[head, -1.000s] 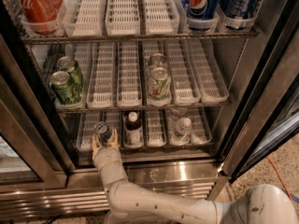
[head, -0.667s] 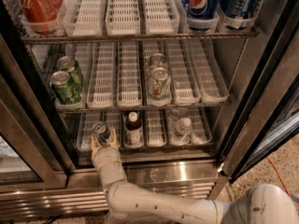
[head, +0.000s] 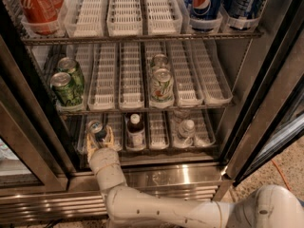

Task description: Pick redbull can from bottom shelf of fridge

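**Tool at the redbull can, far left of the bottom shelf**

My tool [head: 99, 139] is inside the fridge [head: 190, 175], reaching in low over the steel base. It sits at the left end of the bottom shelf [head: 157, 127], the bench that carries this row of drinks. The redbull can [head: 96, 127] is held tilted in my tool, lifted off the leftmost lane tray near the front edge, its silver pull-tab top facing up. My tool is right at the can and looks set around its lower body. It is clenched on the can.

Two lanes to the right is a brown bottle [head: 136, 129] with a white cap, near the can but not touching it. A clear bottle [head: 186, 128] stands further right, well apart. The fatter green cans [head: 66, 87] sit on the rack above, over my working space.

I judge the can to be light if empty and only moderately heavy if full. Its wall is thin and stiff, and it would dent under a hard squeeze. The metal is smooth, and in a cooler it may be damp, so it could slip. I would hold it across the middle of the slim body, below the top rim, with firm and even pressure. The lift should be small, to clear the tray lip and stay under the rack above, and then I would draw it straight out, away from the brown bottle.
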Action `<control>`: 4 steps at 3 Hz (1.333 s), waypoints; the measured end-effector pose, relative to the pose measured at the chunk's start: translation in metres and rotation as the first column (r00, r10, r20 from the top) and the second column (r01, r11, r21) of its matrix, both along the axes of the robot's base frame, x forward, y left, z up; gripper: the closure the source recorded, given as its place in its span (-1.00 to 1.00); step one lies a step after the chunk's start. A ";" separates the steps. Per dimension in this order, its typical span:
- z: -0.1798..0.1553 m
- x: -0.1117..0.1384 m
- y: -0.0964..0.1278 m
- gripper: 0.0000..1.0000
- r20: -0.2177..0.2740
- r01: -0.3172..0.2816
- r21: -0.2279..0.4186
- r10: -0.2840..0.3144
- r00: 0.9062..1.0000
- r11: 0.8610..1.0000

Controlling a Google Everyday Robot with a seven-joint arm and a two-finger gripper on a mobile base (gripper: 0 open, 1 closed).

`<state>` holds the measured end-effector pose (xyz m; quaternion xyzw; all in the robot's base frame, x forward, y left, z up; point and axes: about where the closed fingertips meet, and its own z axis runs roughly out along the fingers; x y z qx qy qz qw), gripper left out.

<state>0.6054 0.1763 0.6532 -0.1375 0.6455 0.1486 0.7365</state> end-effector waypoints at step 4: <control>0.027 -0.068 -0.023 1.00 0.004 0.031 -0.012 -0.031 1.000 0.999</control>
